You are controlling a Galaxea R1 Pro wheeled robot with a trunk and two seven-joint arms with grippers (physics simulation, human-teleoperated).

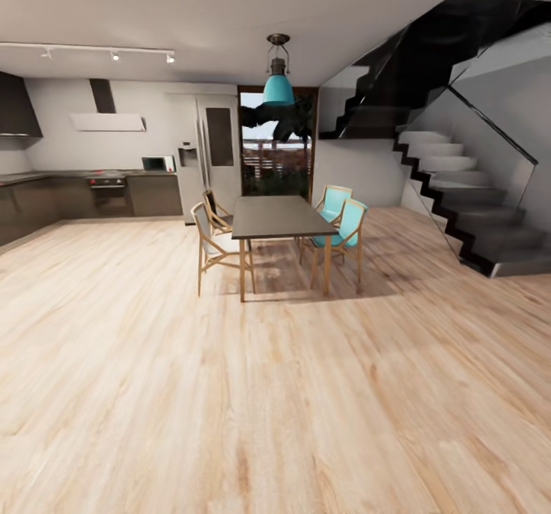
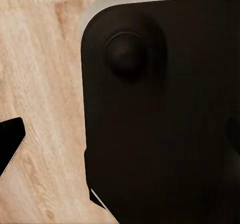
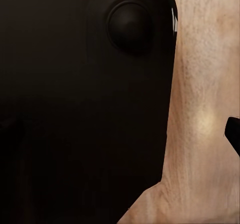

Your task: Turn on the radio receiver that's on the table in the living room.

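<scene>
The radio receiver and the low grey glass-topped table are out of view. The head view looks across a light wood plank floor [image 1: 275,407] toward a dining and kitchen area. In the left wrist view, the robot's black rounded base [image 2: 160,124] hangs over the floor, with a dark fingertip [image 2: 10,143] at the picture's edge. The right wrist view shows the same black base [image 3: 85,114], and a small dark fingertip [image 3: 233,134] at its edge. I cannot tell how either pair of jaws stands.
A dark-topped dining table [image 1: 275,217] stands ahead with teal chairs [image 1: 346,227] on its right and wooden chairs [image 1: 211,240] on its left. A staircase [image 1: 467,200] rises at right. Kitchen counters [image 1: 92,193] and a fridge [image 1: 208,147] line the far left wall.
</scene>
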